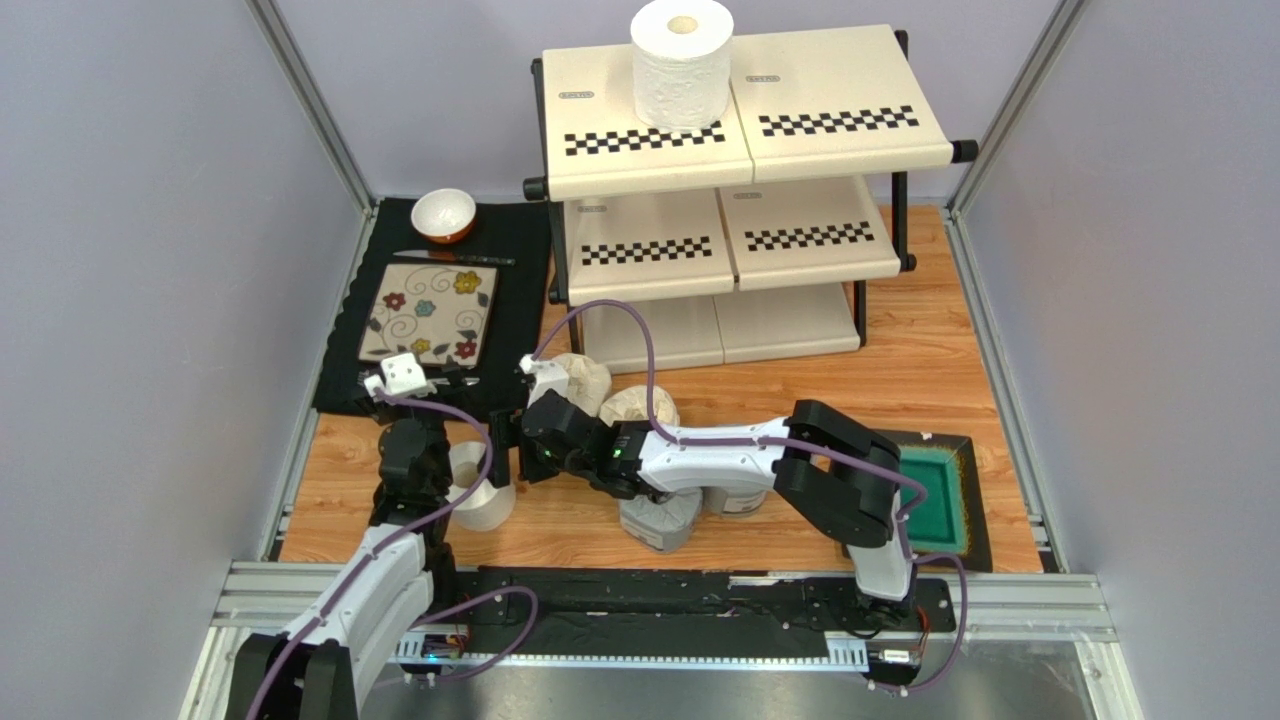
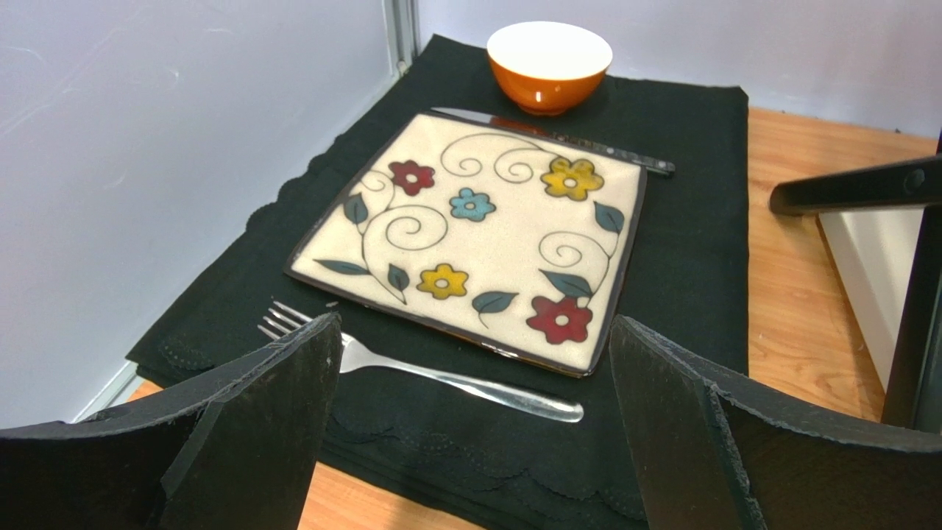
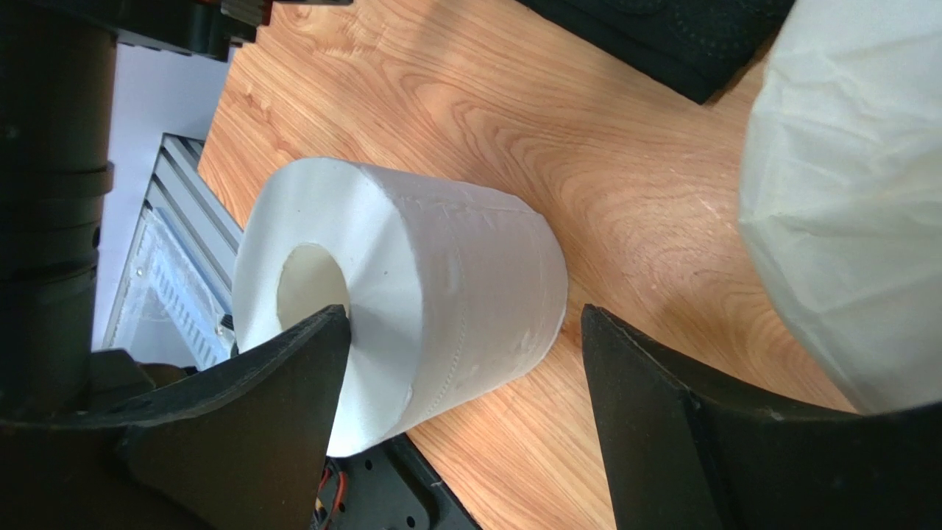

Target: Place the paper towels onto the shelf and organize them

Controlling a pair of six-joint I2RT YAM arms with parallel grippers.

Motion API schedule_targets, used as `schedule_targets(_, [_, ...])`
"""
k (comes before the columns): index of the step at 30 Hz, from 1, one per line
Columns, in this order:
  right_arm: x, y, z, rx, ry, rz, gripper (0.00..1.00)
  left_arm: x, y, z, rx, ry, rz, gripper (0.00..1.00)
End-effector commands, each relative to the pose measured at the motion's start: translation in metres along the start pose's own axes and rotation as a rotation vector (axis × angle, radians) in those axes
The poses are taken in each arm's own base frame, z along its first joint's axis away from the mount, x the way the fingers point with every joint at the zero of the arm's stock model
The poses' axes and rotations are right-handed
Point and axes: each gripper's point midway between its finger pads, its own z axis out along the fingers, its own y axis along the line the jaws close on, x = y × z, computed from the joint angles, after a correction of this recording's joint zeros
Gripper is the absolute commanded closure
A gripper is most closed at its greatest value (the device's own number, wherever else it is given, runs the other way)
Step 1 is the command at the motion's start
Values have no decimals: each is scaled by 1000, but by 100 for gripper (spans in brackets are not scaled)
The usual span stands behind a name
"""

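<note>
The shelf stands at the back, with one white paper towel roll upright on its top tier. A second white roll stands upright on the table and also shows in the right wrist view. My right gripper is open, its fingers on either side of this roll's near side, not closed on it. Two cream-wrapped rolls sit beside the right wrist; one shows in the right wrist view. Two grey-wrapped rolls lie under the right arm. My left gripper is open and empty.
A black mat at the left holds a floral square plate, a white-and-orange bowl, a knife and a fork. A green tray lies at the right. The left arm stands close beside the white roll on the table.
</note>
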Motion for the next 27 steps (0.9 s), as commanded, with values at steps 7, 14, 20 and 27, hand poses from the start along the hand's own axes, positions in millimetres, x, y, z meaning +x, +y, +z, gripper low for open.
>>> schedule_targets(7, [-2, 2, 12, 19, 22, -49, 20, 69, 20, -29, -33, 117, 50, 1])
schedule_targets(14, [-7, 10, 6, -5, 18, -55, 20, 70, 21, -30, -33, 117, 51, 1])
schedule_targets(20, [-10, 18, 5, -27, 23, -58, 20, 68, 21, -30, -34, 106, 47, 1])
schedule_targets(27, [-15, 26, 0, -48, 14, -59, 20, 66, 22, -31, -38, 95, 42, 1])
